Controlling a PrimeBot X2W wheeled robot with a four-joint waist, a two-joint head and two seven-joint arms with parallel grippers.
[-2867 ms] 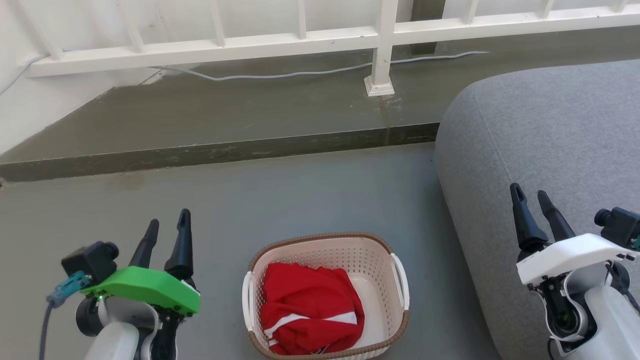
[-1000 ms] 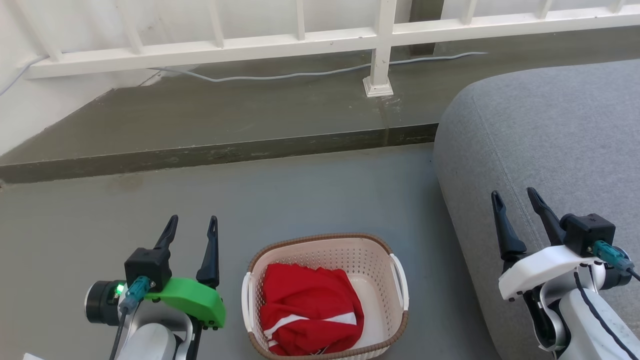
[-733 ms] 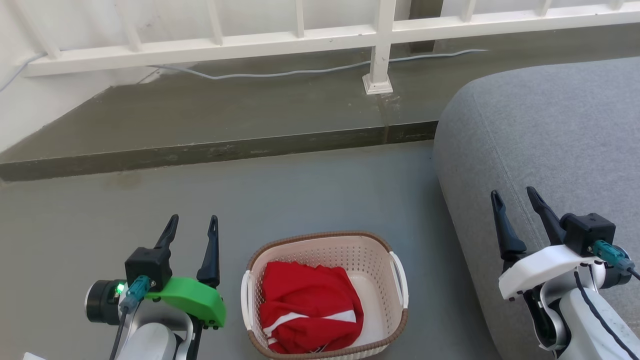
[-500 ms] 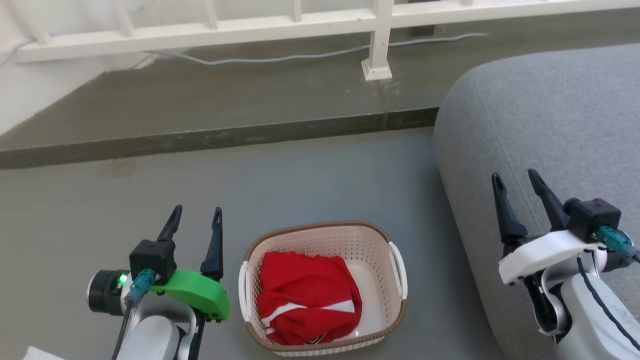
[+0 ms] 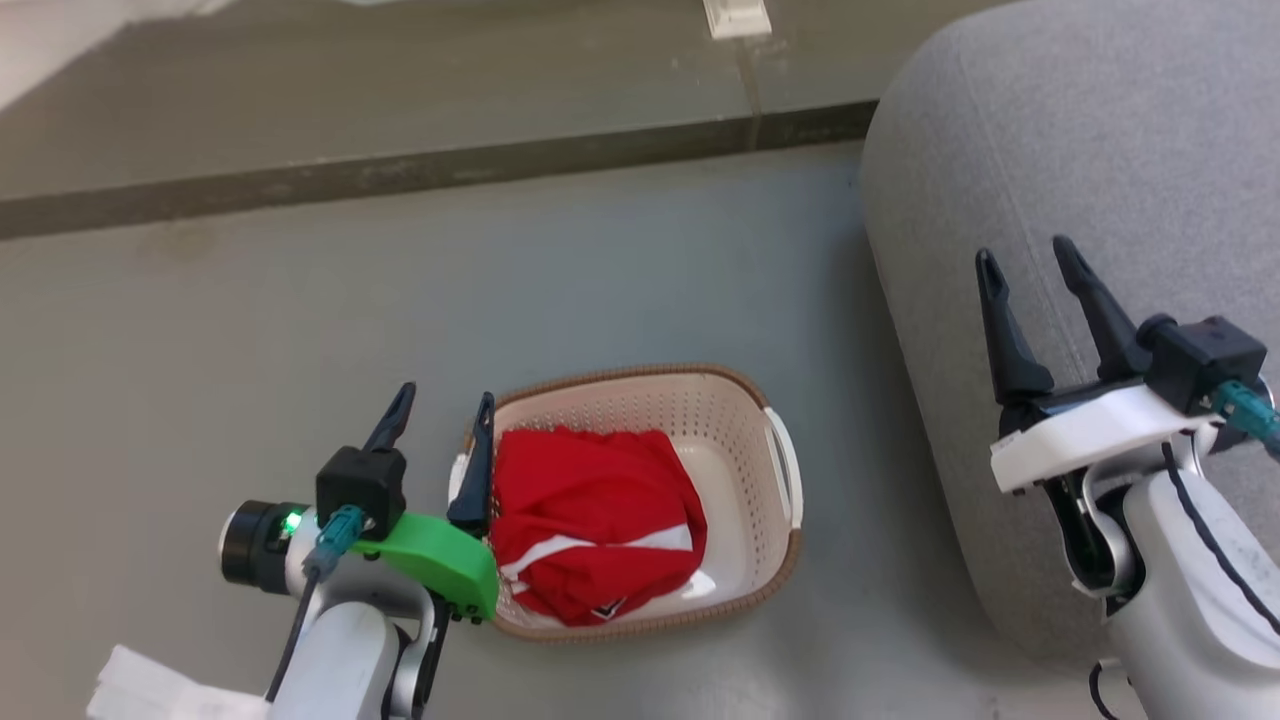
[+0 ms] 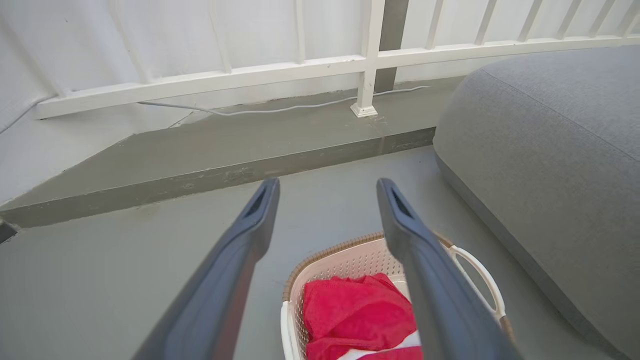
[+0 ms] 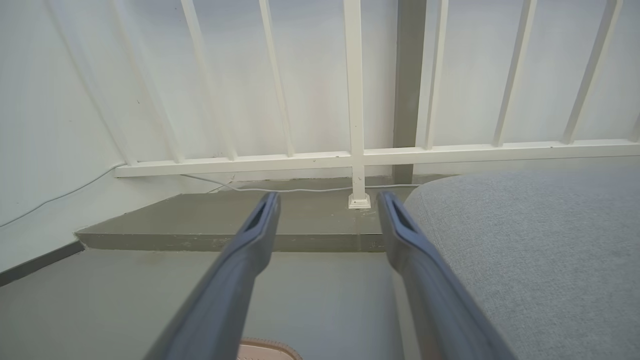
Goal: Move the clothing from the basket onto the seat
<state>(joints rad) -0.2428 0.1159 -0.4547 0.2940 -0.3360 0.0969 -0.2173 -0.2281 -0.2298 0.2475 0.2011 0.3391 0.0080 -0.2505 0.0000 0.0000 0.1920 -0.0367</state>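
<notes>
**Q:** Where's the stuff rel. to yr claws?

**Me:** My left claw (image 5: 446,396) is at the left edge of the cream perforated plastic basket (image 5: 640,373) w/ the brown woven-look rim. In head view its right finger (image 5: 480,460) crosses the basket's left rim. Touching or not, I can't tell. The soft red fabric clothing (image 5: 590,520) w/ a white stripe lies just right of that finger. It's inside the basket, bunched over the left & middle part. It's one heap, and I can't tell how many pieces.

**Q:** Left claw got hold of anything?

**Me:** No. Fingers are spread wide, nothing betw. them. In left wrist view the red heap sits low betw. my two fingers, nearer than the tips. The tips point far, over the grey concrete floor (image 5: 600,260), toward the raised step (image 5: 400,90) & the white railing (image 6: 225,80).

**Q:** And the right one?

**Me:** My right claw (image 5: 1024,250) is wide open too, and empty. It's over the left part of the big grey woven-fabric seat (image 5: 1090,120), a cushion w/ rounded edges. It's well apart from the basket & clothing, both to its left.

**Q:** Basket vs seat?

**Me:** The basket stands on the floor, near the seat's left side, w/ a strip of floor betw. them.
</notes>
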